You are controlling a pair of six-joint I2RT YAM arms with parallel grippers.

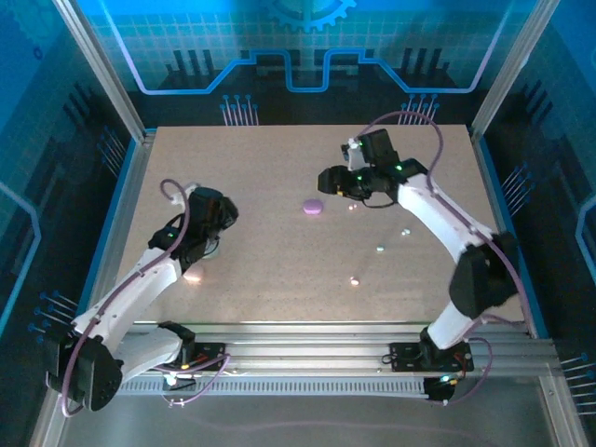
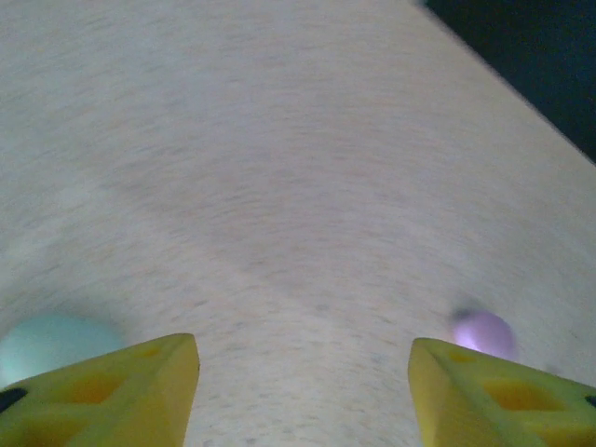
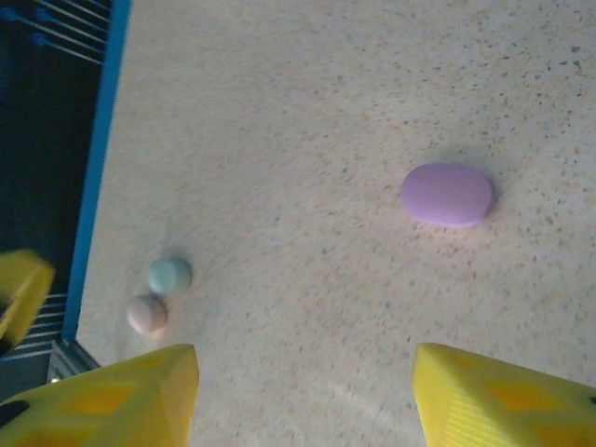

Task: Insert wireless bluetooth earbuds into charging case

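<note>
We look down on a speckled table (image 1: 279, 307). The right gripper (image 3: 304, 352) hangs spread and empty just short of the purple case (image 3: 447, 195), probably lining up to take it. The left gripper (image 2: 303, 352) is also spread, pinching nothing, high above the table near a mint blob (image 2: 51, 343) that is too blurred for us to name. 3 tiny pale earbuds (image 1: 380, 248) lie loose to the right of the case, well apart. The case is closed.
</note>
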